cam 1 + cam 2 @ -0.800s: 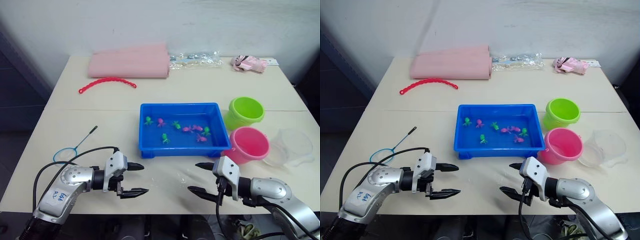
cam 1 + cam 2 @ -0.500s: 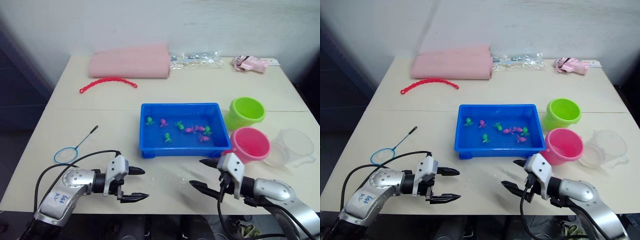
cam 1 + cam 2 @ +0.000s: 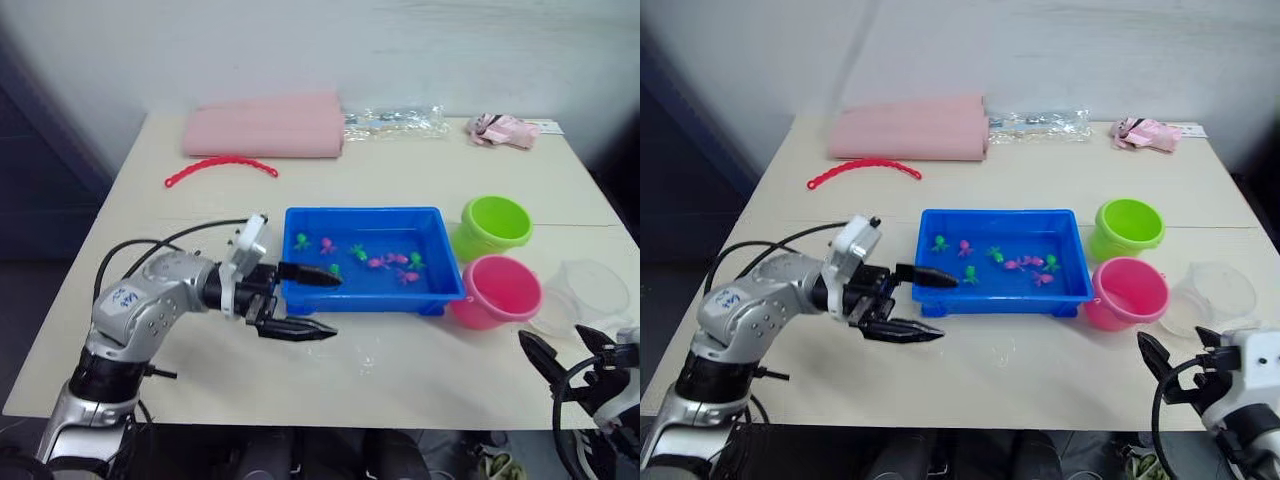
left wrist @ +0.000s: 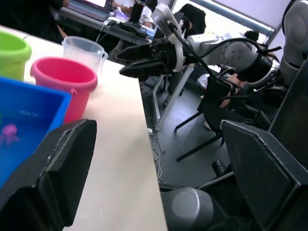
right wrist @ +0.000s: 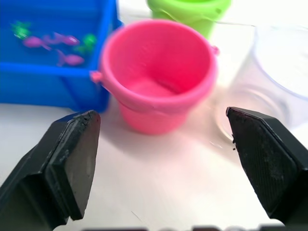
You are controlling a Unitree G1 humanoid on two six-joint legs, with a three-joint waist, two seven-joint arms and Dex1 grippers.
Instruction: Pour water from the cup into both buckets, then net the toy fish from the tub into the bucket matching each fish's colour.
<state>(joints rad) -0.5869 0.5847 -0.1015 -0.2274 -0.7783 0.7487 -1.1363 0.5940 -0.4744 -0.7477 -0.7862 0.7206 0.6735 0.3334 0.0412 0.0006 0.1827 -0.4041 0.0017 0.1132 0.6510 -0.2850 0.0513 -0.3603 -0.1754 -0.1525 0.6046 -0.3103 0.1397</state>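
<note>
Right now both grippers are empty with fingers spread. The left gripper point(image 3: 305, 301) hovers at the near left corner of the blue tub point(image 3: 300, 296); the right gripper point(image 3: 568, 353) sits at the table's near right edge, facing the pink bucket point(image 5: 159, 72) and the clear cup point(image 3: 588, 295) beside it, probably lining up to take the cup for pouring. One cup, two buckets: the green bucket point(image 3: 492, 226) stands just behind the pink, both just right of the tub, handy for sorting. Roughly nine toy fish point(image 3: 378, 262) lie in the tub, about four green and five pink. Neither bucket visibly holds water yet.
</note>
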